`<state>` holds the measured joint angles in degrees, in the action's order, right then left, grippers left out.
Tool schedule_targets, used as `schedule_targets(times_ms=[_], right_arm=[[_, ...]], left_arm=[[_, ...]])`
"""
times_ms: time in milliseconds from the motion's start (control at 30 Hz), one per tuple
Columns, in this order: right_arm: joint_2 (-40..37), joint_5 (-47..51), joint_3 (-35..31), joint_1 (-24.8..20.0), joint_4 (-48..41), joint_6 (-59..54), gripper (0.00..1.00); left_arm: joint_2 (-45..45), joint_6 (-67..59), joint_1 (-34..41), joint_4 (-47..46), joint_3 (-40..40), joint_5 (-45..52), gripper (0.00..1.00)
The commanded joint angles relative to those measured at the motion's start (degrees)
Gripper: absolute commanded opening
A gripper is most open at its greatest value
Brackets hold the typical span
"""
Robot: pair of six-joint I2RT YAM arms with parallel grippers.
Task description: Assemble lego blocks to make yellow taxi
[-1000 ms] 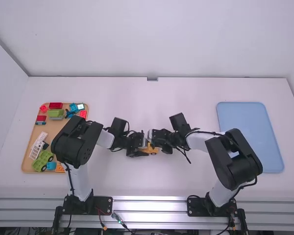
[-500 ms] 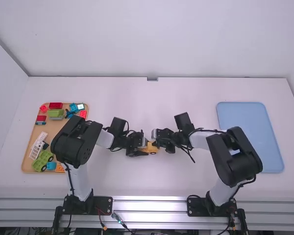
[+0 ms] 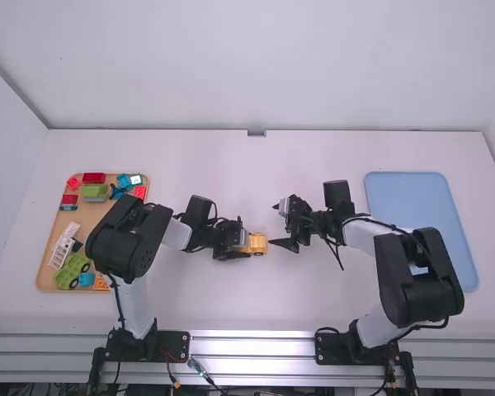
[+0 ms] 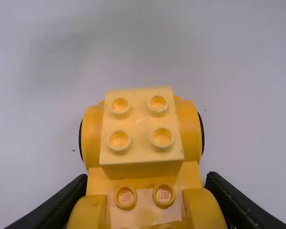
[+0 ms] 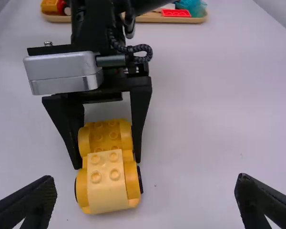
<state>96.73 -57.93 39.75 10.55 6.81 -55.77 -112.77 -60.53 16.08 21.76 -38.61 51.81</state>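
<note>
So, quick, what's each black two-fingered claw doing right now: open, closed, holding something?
Left gripper: closed on the small yellow plastic toy-block car.
Right gripper: wide open, empty, apart from the car.

There are two arms (image 3: 130, 239), one tan tray (image 3: 88, 219), one blue tray (image 3: 412, 202), one wheeled base (image 4: 189, 131), one pale block (image 4: 140, 125).

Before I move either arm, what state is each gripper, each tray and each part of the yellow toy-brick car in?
Left black gripper: shut on the car
Right black gripper: open, holding nothing
Yellow toy-brick car: upright, pinched across its sides
Pale yellow four-stud block: on the car's end, studs bare
Tan tray: holding colourful toy pieces
Light blue tray: lying flat
</note>
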Motion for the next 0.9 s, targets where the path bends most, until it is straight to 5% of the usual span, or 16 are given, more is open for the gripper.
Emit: schedule_targets(times_ms=[0,333,400,467,700,867], right_arm=[[-0.7,-1.2,-0.7,-1.1,-0.1,3.5,0.99],[-0.8,-2.5,-1.5,-1.6,0.5,2.9,0.99],[-0.8,-2.4,-1.5,-1.6,0.8,2.8,0.99],[-0.8,-2.5,-1.5,-1.6,1.0,2.8,0.99],[-0.8,-2.1,-1.6,-1.6,3.0,4.6,0.99],[-0.8,-2.2,-1.5,-1.6,3.9,4.6,0.99]], left_arm=[[-0.9,1.7,0.1,-2.4,-2.7,1.0,0.64],[-0.9,-2.8,0.5,-12.3,-8.7,1.1,0.72],[-0.9,-2.8,0.5,-12.3,-8.4,1.1,0.91],[-0.9,-2.8,0.5,-12.2,-8.1,1.1,0.99],[5.1,1.2,-2.0,-17.4,-8.7,3.0,0.99],[14.9,1.2,-5.9,-30.8,-11.7,0.0,0.99]])
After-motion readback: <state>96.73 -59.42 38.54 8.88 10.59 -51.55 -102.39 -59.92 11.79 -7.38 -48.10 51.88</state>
